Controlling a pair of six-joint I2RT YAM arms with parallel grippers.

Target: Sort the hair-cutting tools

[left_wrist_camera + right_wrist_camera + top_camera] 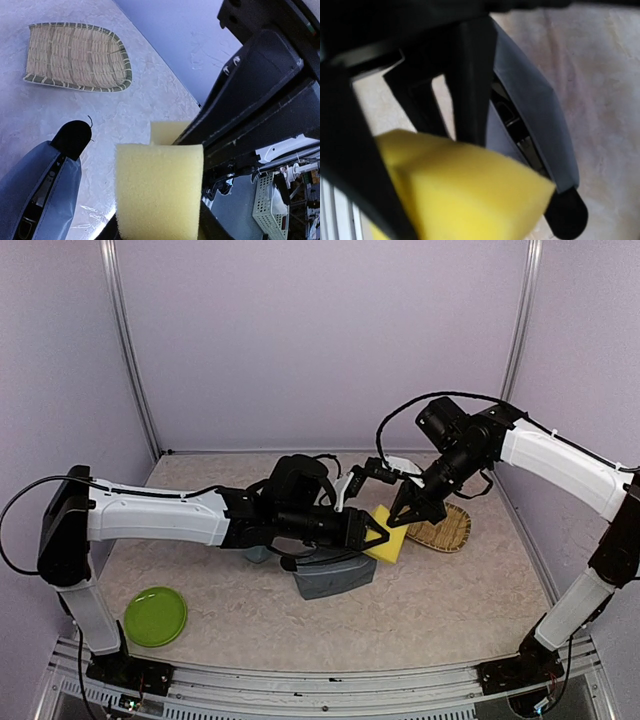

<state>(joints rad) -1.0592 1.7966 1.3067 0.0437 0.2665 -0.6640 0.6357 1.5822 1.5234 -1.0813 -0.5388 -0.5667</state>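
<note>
One grey case beside left gripper (377,534), jaws clasping yellow sponge (160,195), right gripper (405,518) closed

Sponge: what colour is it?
Yellow; the sponge shows best in the left wrist view.

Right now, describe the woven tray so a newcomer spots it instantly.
Above the table, find the yellow sponge at centre. Just right of it lies the woven tray: flat tan basketwork with a green rim, unlike the smooth grey case.
</note>
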